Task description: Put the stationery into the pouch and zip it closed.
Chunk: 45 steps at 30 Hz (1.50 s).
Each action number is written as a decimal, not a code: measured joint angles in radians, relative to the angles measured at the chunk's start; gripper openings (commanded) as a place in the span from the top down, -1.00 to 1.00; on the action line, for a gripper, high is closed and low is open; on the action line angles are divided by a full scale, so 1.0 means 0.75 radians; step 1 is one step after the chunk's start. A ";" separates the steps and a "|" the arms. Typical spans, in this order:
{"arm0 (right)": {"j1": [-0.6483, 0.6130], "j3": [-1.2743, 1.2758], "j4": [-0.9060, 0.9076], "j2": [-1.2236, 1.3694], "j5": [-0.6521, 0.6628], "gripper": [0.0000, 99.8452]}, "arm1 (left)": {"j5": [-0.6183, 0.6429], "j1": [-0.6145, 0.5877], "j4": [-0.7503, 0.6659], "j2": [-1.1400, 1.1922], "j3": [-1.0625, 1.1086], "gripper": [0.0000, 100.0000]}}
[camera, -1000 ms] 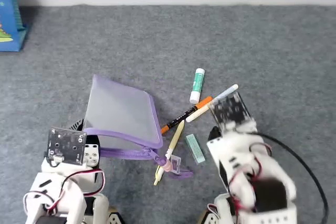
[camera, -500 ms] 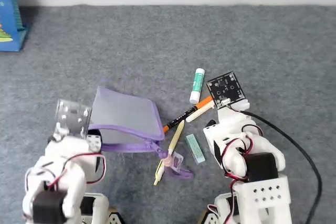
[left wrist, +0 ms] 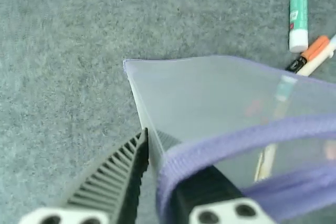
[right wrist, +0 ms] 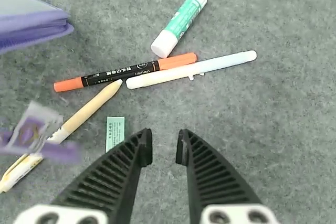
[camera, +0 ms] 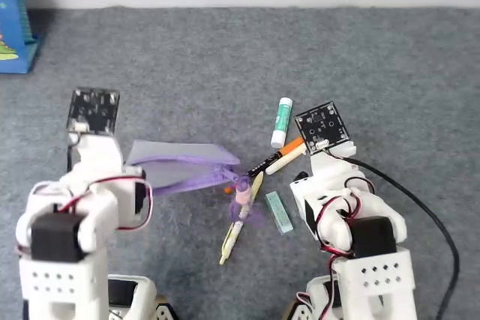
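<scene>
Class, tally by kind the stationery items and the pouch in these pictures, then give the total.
Pens: 3 (orange-and-black marker pen, white pen, cream pen)
Green-and-white glue stick: 1
Small pale green eraser block: 1
Translucent purple-edged zip pouch: 1
Total: 6

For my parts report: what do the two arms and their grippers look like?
The left arm and right arm are white plastic with black motors and thin red and white wires. Each wrist carries a small black square board. A thick black cable leaves the right arm. The left gripper and right gripper have black ribbed fingers on white bases.
</scene>
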 measured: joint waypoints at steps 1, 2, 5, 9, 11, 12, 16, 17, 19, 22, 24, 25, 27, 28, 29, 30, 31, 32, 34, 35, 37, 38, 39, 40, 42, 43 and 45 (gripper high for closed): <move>0.000 0.000 0.000 0.018 0.000 0.83 | 0.020 0.000 0.004 0.033 -0.029 0.97; 0.000 0.000 0.000 0.047 0.000 0.83 | 0.039 0.000 0.006 0.068 -0.055 0.97; -0.002 0.000 -0.012 0.190 0.000 0.83 | 0.104 0.000 0.008 0.164 -0.125 0.97; -0.002 0.000 -0.100 0.468 0.000 0.72 | 0.176 0.000 0.008 0.239 -0.172 0.97; -0.002 -0.035 -0.113 0.614 0.000 0.66 | 0.200 -0.002 0.008 0.248 -0.184 0.97; -0.012 -0.059 -0.108 0.679 0.000 0.66 | 0.207 -0.002 0.008 0.248 -0.184 0.97; -0.108 -0.162 -0.092 0.892 -0.045 0.66 | 0.215 -0.002 0.008 0.248 -0.184 0.97; -0.127 -0.176 -0.098 0.931 -0.068 0.66 | 0.215 -0.002 0.008 0.248 -0.184 0.97; -0.178 -0.190 -0.137 0.998 -0.094 0.66 | 0.215 -0.002 0.008 0.248 -0.184 0.97; -0.233 -0.190 -0.217 1.086 -0.106 0.66 | 0.217 -0.002 0.008 0.248 -0.184 0.97; -0.260 -0.190 -0.262 1.148 -0.110 0.66 | 0.217 -0.002 0.008 0.248 -0.184 0.97; -0.272 -0.190 -0.286 1.182 -0.110 0.66 | 0.217 -0.002 0.008 0.248 -0.184 0.97; -0.280 -0.190 -0.340 1.252 -0.110 0.66 | 0.217 -0.002 0.008 0.248 -0.184 0.97; -0.280 -0.192 -0.370 1.289 -0.110 0.67 | 0.217 -0.002 0.008 0.248 -0.184 0.97; -0.278 -0.192 -0.395 1.328 -0.110 0.70 | 0.217 -0.002 0.008 0.248 -0.184 0.97; -0.280 -0.192 -0.413 1.363 -0.110 0.75 | 0.217 -0.002 0.008 0.248 -0.184 0.97; -0.280 -0.194 -0.419 1.387 -0.110 0.83 | 0.217 -0.002 0.008 0.248 -0.184 0.97; -0.280 -0.213 -0.417 1.403 -0.110 0.93 | 0.217 -0.002 0.008 0.248 -0.184 0.97; -0.270 -0.241 -0.405 1.416 -0.110 0.97 | 0.217 -0.002 0.008 0.248 -0.184 0.97; -0.272 -0.250 -0.391 1.416 -0.110 0.95 | 0.217 -0.002 0.008 0.248 -0.184 0.97; -0.278 -0.260 -0.346 1.416 -0.110 0.99 | 0.217 -0.002 0.008 0.248 -0.184 0.97; -0.276 -0.262 -0.319 1.416 -0.096 0.98 | 0.217 -0.002 0.008 0.248 -0.184 0.97; -0.274 -0.262 -0.291 1.416 -0.082 0.98 | 0.217 -0.002 0.008 0.248 -0.184 0.97; -0.272 -0.262 -0.262 1.412 -0.072 0.98 | 0.217 -0.002 0.008 0.248 -0.184 0.97; -0.266 -0.262 -0.196 1.371 -0.059 0.98 | 0.217 -0.002 0.008 0.248 -0.184 0.97; -0.252 -0.262 -0.158 1.334 -0.055 0.98 | 0.217 -0.002 0.008 0.248 -0.184 0.97; -0.219 -0.262 -0.076 1.248 -0.055 0.98 | 0.217 -0.002 0.008 0.248 -0.184 0.97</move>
